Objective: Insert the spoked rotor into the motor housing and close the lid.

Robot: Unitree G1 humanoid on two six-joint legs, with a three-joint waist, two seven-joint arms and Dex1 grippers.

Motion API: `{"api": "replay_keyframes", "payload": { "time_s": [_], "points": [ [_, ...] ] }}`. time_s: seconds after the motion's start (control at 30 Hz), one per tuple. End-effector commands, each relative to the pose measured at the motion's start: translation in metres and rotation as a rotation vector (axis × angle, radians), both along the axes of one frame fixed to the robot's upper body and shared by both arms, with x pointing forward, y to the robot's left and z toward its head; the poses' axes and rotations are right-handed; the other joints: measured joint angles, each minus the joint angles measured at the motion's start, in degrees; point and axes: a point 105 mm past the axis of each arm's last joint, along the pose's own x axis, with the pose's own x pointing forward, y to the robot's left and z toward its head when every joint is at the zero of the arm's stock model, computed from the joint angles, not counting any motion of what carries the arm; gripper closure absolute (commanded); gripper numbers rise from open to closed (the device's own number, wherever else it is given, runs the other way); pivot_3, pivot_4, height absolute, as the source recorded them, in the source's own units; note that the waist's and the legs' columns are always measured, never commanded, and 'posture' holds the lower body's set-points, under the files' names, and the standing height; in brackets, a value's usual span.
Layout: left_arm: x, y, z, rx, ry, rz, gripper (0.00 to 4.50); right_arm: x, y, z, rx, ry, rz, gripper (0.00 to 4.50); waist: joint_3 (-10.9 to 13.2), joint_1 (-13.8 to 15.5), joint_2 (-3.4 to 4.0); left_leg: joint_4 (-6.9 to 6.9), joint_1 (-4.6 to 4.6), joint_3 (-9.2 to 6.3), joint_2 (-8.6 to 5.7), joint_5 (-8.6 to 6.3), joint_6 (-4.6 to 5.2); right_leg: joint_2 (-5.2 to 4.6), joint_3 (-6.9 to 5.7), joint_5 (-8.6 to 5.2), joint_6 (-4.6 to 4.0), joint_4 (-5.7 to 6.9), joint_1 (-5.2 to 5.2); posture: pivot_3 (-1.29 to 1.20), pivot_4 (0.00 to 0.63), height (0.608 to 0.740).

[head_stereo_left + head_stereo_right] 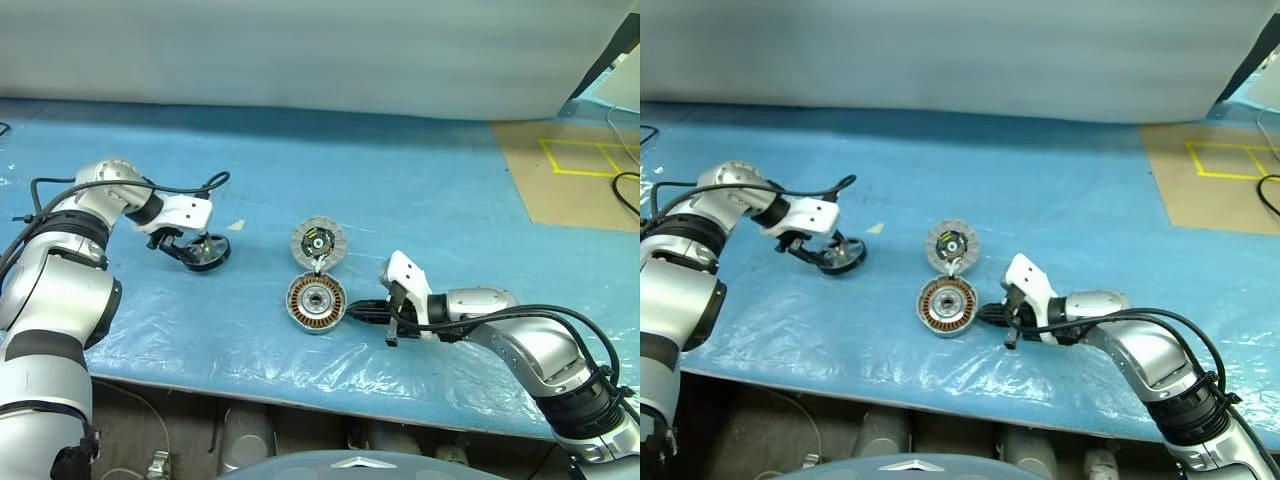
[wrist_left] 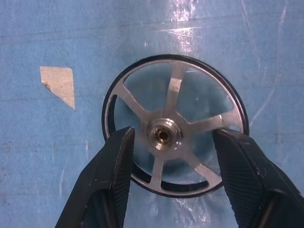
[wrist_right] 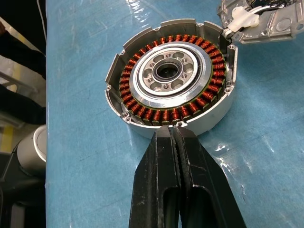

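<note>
Spoked rotor (image 2: 173,128): lies flat on the blue table cover (image 1: 420,190), straight under the left hand; its hub sits between the two fingers, its black rim partly outside them.
Right gripper (image 3: 175,137): nearest to the robot; fingers pressed together, holding nothing, tips touching the near wall of the motor housing (a bracing touch, I judge, not a grasp).
Motor housing (image 1: 316,303): just beyond the right fingertips, open side up, copper windings ringing a silvery hub, cavity empty.
Lid (image 1: 318,242): beyond the housing from the right hand, joined at the housing's far edge and swung fully open, segmented face up.
Left gripper (image 1: 190,252): pointing steeply down over the rotor, jaws part-open, gripping nothing yet; one finger (image 2: 116,166) overlaps the rim on one side, the other stands inside the rim on the opposite side.
Key relation: the rotor is directly below the left hand and well apart from the right, so the left arm is the one to take it; the wheel has no long axis, so the jaws need only span the rim or a spoke.
Direction of carry: from the left hand, the housing lies off toward the right arm, with clear cover between.
Stage: rotor not yet lifted; insertion and lid closing remain.
</note>
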Motion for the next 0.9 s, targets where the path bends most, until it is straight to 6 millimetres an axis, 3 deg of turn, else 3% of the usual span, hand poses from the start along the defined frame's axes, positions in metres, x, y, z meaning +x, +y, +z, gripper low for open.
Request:
{"api": "replay_keyframes", "payload": {
  "time_s": [0.03, 0.43, 0.63, 0.77, 0.9],
  "points": [
    [0.001, -0.001, 0.001, -0.017, -0.018, -0.003, 1.8, -0.002, 0.002, 0.011, 0.017, -0.046, 0.011, 4.5, 0.0, 0.0, -0.01, 0.0, 0.0, 0.0, 0.0, 0.0, 0.0, 0.0, 0.0, 0.0, 0.0, 0.0, 0.0, 0.0, 0.15, 0.74],
    [-0.002, 0.009, -0.01, 0.025, 0.001, 0.032, 1.8, -0.002, 0.003, 0.012, 0.012, -0.053, -0.001, 4.5, 0.0, 0.0, -0.02, -0.01, 0.04, 0.0, 0.0, 0.0, 0.0, -0.01, 0.0, 0.0, 0.0, 0.0, 0.02, 0.0, 0.15, 0.74],
    [-0.003, 0.011, -0.012, -0.002, 0.001, 0.052, 2.65, 0.0, 0.003, 0.014, 0.011, -0.059, -0.004, 4.5, 0.0, -0.1, 0.0, -0.04, 0.18, 0.0, -0.01, 0.0, 0.0, -0.02, 0.02, 0.0, 0.0, 0.0, 0.14, 0.0, 0.15, 0.74],
    [-0.011, 0.014, -0.016, -0.009, 0.045, 0.042, 2.65, 0.003, 0.003, 0.014, 0.008, -0.068, -0.004, 4.5, 0.0, -0.1, 0.0, 0.01, 0.19, 0.01, -0.04, 0.0, 0.0, -0.05, 0.04, 0.0, 0.0, 0.0, 0.16, 0.0, 0.15, 0.74],
    [-0.006, 0.002, -0.011, -0.088, -0.001, 0.031, 2.65, 0.005, 0.002, 0.016, 0.009, -0.073, -0.003, 4.5, 0.0, -0.1, 0.02, -0.02, 0.19, 0.01, -0.05, 0.0, 0.0, -0.06, 0.04, -0.01, -0.01, 0.0, 0.16, 0.0, 0.15, 0.74]
  ]
}}
